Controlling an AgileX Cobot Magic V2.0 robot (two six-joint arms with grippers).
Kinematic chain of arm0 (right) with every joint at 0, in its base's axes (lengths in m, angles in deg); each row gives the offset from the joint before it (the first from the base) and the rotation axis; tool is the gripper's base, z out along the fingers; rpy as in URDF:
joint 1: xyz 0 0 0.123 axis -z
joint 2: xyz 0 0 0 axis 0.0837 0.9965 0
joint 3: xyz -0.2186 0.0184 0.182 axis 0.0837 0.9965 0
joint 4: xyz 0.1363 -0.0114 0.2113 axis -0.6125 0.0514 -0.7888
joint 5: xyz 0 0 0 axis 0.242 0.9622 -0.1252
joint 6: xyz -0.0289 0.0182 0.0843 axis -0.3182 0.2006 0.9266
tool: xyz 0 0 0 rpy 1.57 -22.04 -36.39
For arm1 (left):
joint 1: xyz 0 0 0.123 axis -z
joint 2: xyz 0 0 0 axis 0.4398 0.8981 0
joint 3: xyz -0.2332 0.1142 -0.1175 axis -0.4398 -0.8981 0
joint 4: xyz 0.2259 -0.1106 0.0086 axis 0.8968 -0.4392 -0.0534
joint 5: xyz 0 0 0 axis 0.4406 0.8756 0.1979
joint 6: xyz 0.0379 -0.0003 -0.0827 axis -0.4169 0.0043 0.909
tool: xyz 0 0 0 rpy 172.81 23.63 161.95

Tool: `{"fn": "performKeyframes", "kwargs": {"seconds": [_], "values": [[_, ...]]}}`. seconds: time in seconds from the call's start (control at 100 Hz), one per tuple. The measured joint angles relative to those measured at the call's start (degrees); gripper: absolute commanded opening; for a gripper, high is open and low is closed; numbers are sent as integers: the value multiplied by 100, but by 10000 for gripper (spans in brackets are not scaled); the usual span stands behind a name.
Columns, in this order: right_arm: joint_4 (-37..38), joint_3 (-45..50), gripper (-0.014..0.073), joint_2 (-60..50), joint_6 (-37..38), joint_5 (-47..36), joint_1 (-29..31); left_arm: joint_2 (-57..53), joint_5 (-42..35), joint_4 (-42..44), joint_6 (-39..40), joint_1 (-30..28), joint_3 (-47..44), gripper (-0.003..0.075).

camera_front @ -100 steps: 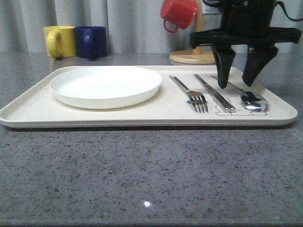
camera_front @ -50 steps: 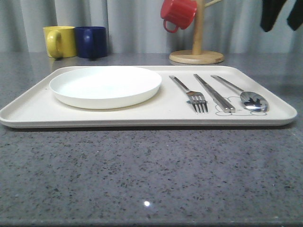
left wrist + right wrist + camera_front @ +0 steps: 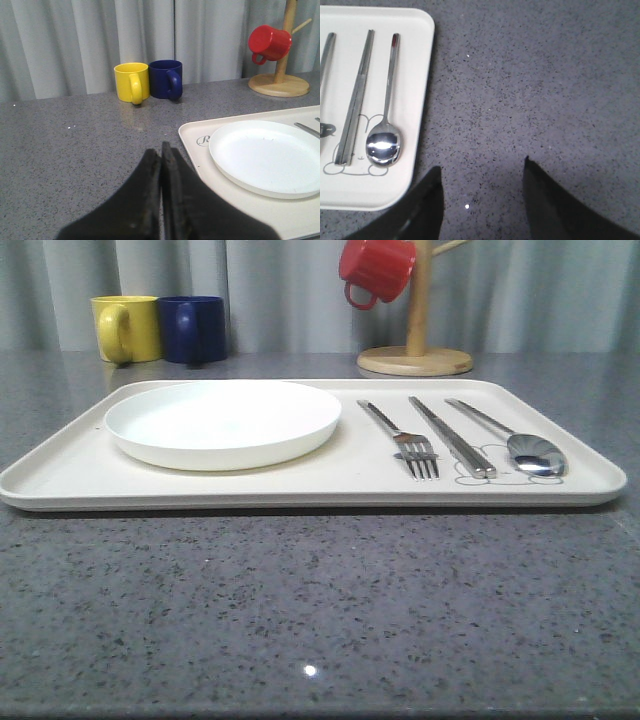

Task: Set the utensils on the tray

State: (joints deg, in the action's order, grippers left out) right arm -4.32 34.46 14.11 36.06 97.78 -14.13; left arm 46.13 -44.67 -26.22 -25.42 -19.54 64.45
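Front view showed the cream-white tray point(image 3: 60, 472) lying flat on the speckled grey counter point(image 3: 320, 610), its long side toward the counter's near edge. On the tray's right half lay the fork point(image 3: 402, 436), the pair of chopsticks point(image 3: 452, 436) and the spoon point(image 3: 512, 438), side by side and apart from one another, handles pointing toward the counter's far edge. The spoon was nearest the tray's right rim, its bowl up, and the chopsticks' near ends rested over the grey rabbit drawing point(image 3: 480, 472). A round white plate point(image 3: 223, 422) sat on the tray's left half. Near the far edge stood a yellow mug point(image 3: 126, 328) and a dark blue mug point(image 3: 195, 329), just beside each other, and a red mug point(image 3: 376, 270) hung on a wooden mug tree point(image 3: 416, 348).

In the left wrist view, the left claw point(image 3: 161, 155) had its fingers pressed together, holding nothing, over bare counter beside the tray's left rim. In the right wrist view, the right claw point(image 3: 482, 175) stood spread apart and empty above the counter, beyond the tray's right rim.
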Motion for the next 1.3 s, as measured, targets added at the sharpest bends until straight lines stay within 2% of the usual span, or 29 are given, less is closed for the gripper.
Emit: {"fn": "performKeyframes", "kwargs": {"seconds": [0.1, 0.17, 0.39, 1.3], "values": [[48, 577, 362, -884, 0, -287, 0, 0, 0, 0, 0, 0, 0, -19], [125, 935, 298, -1501, 0, -490, 0, 0, 0, 0, 0, 0, 0, -19], [301, 1587, -77, -2686, 0, -796, 4, 0, 0, 0, 0, 0, 0, -19], [336, 1776, -69, -2825, 0, -984, 14, 0, 0, 0, 0, 0, 0, -19]]}}
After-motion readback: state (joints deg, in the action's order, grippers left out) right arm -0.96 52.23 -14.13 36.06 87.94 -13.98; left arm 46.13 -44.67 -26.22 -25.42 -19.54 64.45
